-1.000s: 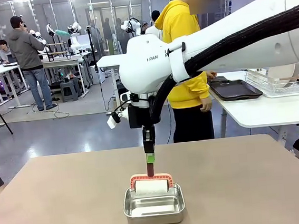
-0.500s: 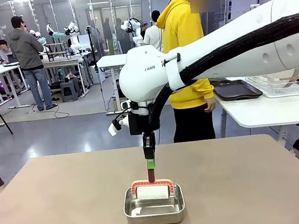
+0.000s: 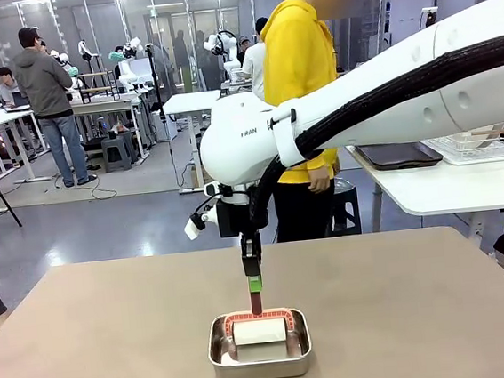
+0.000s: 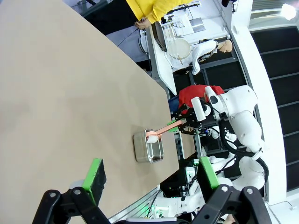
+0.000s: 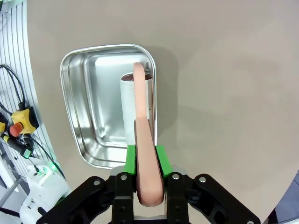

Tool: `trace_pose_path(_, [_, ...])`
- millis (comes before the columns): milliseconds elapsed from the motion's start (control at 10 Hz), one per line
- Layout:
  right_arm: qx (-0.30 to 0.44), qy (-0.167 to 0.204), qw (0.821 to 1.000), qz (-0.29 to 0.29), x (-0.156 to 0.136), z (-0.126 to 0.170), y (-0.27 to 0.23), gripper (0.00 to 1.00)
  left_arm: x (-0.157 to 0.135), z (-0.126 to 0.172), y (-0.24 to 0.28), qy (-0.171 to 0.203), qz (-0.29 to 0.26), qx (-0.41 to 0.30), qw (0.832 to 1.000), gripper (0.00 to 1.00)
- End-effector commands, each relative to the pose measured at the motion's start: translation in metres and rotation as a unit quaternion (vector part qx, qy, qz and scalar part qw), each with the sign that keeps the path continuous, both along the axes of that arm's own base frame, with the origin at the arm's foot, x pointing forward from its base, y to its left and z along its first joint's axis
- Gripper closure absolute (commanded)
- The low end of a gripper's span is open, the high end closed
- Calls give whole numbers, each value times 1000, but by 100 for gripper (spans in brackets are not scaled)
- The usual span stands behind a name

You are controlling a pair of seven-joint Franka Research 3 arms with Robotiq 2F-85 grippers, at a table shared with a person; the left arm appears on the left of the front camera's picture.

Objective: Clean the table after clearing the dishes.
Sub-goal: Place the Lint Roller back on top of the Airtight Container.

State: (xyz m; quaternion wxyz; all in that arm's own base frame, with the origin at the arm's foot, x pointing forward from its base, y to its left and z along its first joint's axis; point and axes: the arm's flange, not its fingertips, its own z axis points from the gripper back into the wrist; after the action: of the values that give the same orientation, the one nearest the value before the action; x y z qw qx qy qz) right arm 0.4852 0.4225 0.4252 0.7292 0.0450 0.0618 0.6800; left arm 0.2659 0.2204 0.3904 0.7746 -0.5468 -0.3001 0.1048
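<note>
The left gripper [image 4: 149,179] hangs above the table [image 3: 89,348], its jaws spread wide with nothing between them. Near the middle of the table's near edge sits a small steel pan [image 3: 260,357]. The right gripper [image 3: 253,278] points straight down over it, jaws pressed on the salmon-pink handle [image 5: 147,158] of a lint roller [image 3: 258,329], whose white roll lies inside the pan. Behind the table a person in a yellow hoodie [image 3: 298,59] stands. At far right a black tray [image 3: 399,154] rests on a white side table [image 3: 449,190].
</note>
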Motion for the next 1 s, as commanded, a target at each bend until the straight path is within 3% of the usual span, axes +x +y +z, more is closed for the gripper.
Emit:
trace_pose_path(0, [2, -25, 1000, 13, 11, -10, 2, 78, -2, 5, 1, 4, 3, -8, 1000, 0])
trace_pose_path(400, [4, -12, 1000, 14, 21, -35, -3, 78, -2, 5, 1, 4, 3, -8, 1000, 0])
trace_pose_path(800, [3, -8, 1000, 14, 22, -32, -5, 78, -2, 5, 1, 4, 3, -8, 1000, 0])
trace_pose_path(900, [3, -7, 1000, 15, 22, -31, -5, 73, -2, 5, 1, 4, 3, -8, 1000, 0])
